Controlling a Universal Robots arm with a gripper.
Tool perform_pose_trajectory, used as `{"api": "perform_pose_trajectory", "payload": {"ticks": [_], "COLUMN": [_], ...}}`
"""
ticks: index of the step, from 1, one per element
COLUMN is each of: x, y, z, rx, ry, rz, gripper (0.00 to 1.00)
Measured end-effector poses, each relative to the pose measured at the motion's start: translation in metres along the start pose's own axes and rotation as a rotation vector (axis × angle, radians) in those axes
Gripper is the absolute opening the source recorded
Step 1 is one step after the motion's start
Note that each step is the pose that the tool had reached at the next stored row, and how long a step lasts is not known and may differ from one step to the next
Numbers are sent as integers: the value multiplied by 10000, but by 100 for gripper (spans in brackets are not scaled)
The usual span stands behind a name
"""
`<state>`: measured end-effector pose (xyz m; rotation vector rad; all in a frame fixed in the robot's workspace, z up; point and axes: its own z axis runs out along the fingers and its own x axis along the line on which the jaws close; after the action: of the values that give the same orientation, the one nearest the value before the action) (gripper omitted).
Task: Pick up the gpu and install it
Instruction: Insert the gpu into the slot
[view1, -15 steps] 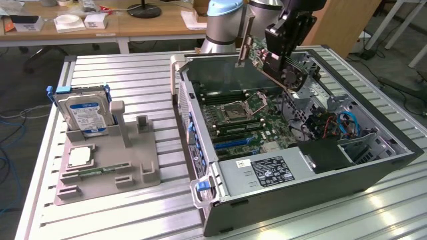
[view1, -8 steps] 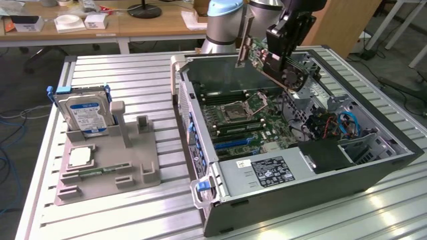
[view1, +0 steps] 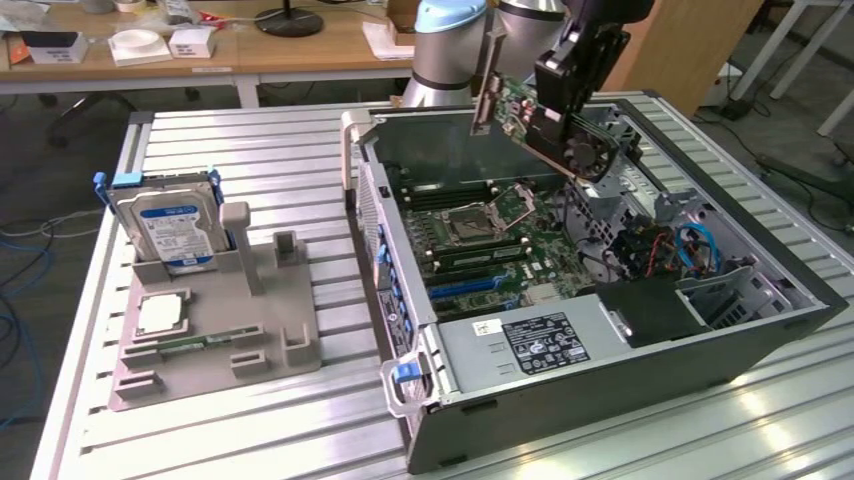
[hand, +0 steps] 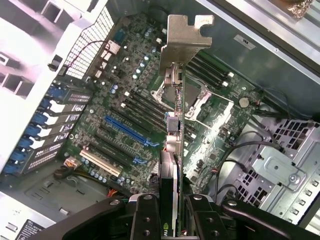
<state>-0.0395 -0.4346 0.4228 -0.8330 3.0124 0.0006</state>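
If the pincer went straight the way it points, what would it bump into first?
The pincer is shut on the gpu, so the card's metal bracket leads. Straight ahead lies the motherboard inside the open case, probably near the processor socket, though the depth is hard to judge.

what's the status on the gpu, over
Claw shut on gpu. Gpu held tilted above the open case, not seated. No obstruction seen over the motherboard.

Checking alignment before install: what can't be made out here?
1. Wrist view: gpu is edge-on, so its connector edge is hidden.
2. Wrist view: the motherboard strip beneath the gpu is covered by it.
3. Exterior view: the arm above the gripper is cut off by the top edge.
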Motion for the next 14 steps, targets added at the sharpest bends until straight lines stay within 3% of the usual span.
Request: {"api": "perform_pose_trajectory", "payload": {"ticks": [14], "x": [10], "y": [-6], "z": [0], "rx": [-13], "ry": [-3], "rz": [-791], "gripper": [27]}}
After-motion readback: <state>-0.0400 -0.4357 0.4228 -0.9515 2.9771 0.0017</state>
